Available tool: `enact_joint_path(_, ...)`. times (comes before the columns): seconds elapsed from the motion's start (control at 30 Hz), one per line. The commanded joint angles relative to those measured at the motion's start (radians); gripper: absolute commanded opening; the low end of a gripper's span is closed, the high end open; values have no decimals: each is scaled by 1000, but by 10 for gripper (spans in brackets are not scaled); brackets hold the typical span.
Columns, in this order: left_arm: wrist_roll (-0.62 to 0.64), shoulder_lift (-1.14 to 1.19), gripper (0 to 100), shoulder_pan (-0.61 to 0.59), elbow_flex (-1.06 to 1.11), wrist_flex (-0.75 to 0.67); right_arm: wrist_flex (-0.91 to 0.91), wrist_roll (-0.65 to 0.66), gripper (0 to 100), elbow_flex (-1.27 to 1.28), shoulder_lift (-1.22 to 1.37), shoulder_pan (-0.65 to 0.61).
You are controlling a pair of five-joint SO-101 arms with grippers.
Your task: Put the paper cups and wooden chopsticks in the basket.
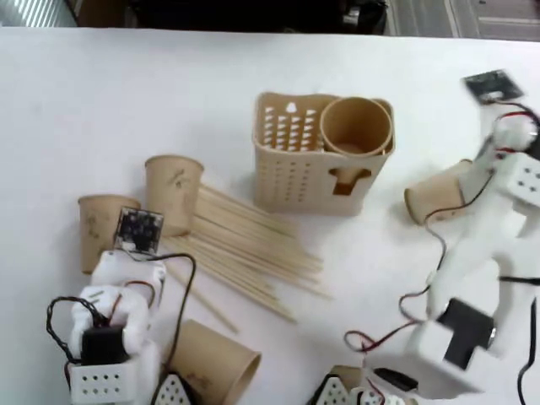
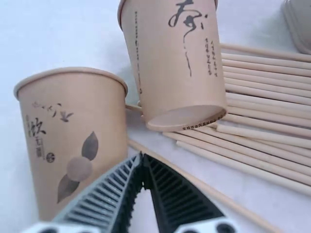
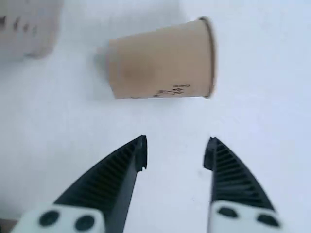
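Left tool closed, empty, just beside two paper cups. Right tool open near a tipped cup on the worktop. Wooden chopsticks scattered beside the basket; one cup inside.

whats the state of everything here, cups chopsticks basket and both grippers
basket: upright, one cup inside
cup in basket: upright, mouth up
chopsticks: loose pile lying flat, outside the basket
cup beside the chopsticks: on its side
far-left cup: on its side
near cup: on its side
right cup: on its side
left gripper: shut, empty
right gripper: open, empty
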Motion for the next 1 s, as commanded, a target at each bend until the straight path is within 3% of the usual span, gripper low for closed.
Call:
enact_joint_path(0.0, -6, -13, 24, -5, -14, -25, -22, -29, 236, -95, 119, 16)
enact_joint_path(0.27, -6, -13, 24, -5, -14, -25, -16, -112, 237, -336, 398, 15)
enact_joint_path(0.53, -6, -13, 24, -5, -14, -25, 110, -181, 235, -615, 598, -27)
enact_joint_path(0.83, -6, -13, 24, -5, -14, -25, 114, -196, 231, -575, 645, -81)
enact_joint_path(0.97, -6, -13, 24, -5, -14, -25, 114, -195, 155, -480, 578, -111)
